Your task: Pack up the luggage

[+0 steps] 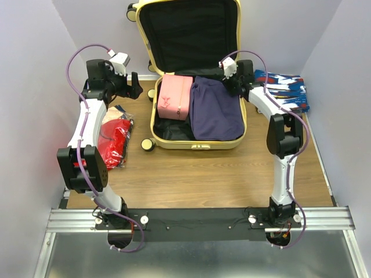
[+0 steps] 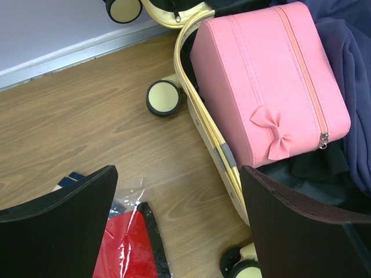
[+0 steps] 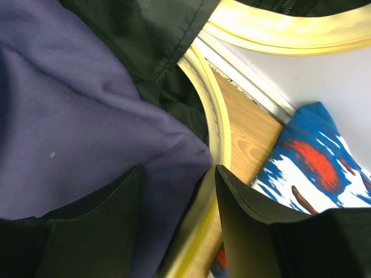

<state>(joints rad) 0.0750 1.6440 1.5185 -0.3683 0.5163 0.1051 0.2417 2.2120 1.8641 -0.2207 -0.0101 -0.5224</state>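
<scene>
Luggage (image 1: pixel 197 143): pale-yellow hard shell, rounded corners, black lining. Condition: open. The base lies flat and the lid (image 1: pixel 188 35) stands upright at the rear. The right rim (image 3: pixel 220 127) passes between the spread fingers of the right pincer (image 3: pixel 177 174). The left rim (image 2: pixel 203 116) and one wheel (image 2: pixel 164 97) lie just ahead of the wide-open left pincer (image 2: pixel 178 171).
</scene>
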